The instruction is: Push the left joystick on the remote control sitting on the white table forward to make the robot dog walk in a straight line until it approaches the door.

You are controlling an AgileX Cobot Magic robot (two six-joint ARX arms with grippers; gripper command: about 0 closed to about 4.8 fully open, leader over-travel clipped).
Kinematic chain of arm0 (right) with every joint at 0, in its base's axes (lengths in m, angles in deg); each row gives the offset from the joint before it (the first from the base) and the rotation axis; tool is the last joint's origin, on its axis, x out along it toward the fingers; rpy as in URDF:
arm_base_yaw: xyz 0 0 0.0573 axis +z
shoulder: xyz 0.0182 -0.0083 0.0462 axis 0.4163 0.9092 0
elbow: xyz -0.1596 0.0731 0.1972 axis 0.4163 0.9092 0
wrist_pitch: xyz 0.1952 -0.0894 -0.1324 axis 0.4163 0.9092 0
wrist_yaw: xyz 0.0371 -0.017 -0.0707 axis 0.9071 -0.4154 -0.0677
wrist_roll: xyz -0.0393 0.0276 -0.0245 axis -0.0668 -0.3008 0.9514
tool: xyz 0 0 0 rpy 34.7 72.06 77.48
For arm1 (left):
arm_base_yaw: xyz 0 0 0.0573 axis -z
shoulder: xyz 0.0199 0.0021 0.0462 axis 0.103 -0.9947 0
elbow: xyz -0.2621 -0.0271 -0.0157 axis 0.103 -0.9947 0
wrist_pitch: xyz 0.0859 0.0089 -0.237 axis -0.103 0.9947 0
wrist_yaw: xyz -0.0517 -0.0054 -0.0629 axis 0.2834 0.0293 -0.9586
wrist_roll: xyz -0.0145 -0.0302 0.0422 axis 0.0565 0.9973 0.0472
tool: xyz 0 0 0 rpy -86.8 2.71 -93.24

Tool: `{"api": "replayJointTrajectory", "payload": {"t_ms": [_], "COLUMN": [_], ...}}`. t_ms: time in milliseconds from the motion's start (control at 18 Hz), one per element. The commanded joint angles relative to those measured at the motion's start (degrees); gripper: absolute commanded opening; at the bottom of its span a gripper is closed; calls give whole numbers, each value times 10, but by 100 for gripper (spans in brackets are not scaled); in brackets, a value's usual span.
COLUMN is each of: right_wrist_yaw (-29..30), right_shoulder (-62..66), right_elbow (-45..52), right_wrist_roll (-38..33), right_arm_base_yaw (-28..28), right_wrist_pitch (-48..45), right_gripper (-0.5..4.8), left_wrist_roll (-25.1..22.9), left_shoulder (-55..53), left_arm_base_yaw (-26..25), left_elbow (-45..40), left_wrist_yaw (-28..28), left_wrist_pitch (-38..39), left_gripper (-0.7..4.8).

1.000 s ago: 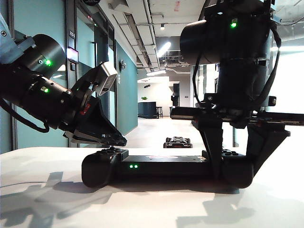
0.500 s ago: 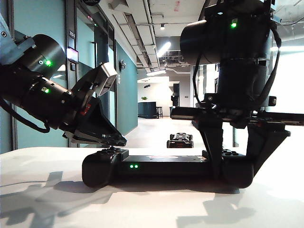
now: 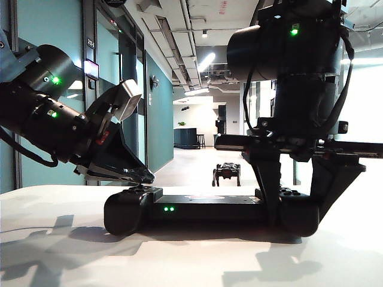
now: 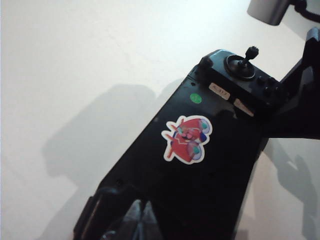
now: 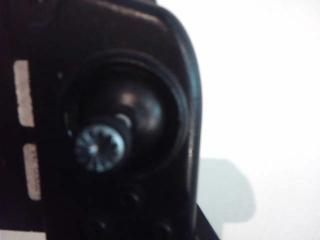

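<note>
On the white bench (image 3: pixel 60 251), well short of its far edge, lies one wide matte black gamepad-style remote control (image 3: pixel 209 209) with two small green lights. The left end effector (image 3: pixel 140 174) leans down on the small black left joystick (image 3: pixel 139 187) at the left end; its fingers are pressed together. The right end effector (image 3: pixel 296 197) stands over the right end, its two fingers spread and astride the controller body, seemingly steadying it. I count two thumbsticks; the right one (image 4: pixel 248 54) is untouched. One small dark four-legged robot dog (image 3: pixel 226 173) is standing in the corridor beyond. I judge the dog has only just stood up, with the door not yet reached.
</note>
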State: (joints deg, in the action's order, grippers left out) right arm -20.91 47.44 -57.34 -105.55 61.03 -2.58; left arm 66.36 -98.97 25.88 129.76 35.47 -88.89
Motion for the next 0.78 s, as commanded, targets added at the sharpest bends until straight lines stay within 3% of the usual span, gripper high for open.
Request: {"api": "replayJointTrajectory", "payload": {"t_ms": [56,666,778], "right_wrist_yaw": [5,5,5], "right_shoulder": [0,0,0], "right_elbow": [0,0,0], "right_wrist_roll": [3,3,3], "right_arm_base_yaw": [0,0,0], "right_wrist_pitch": [6,5,2], "right_gripper": [156,156,156], "left_wrist_roll": [0,1,43], "left_shoulder": [1,1,9], "left_arm_base_yaw": [-2,-2,-2], "left_elbow": [0,1,2], "left_wrist_yaw": [-2,-15,-57], "left_wrist_pitch": [-8,-15,-50], "left_gripper": [-5,-5,-5]}}
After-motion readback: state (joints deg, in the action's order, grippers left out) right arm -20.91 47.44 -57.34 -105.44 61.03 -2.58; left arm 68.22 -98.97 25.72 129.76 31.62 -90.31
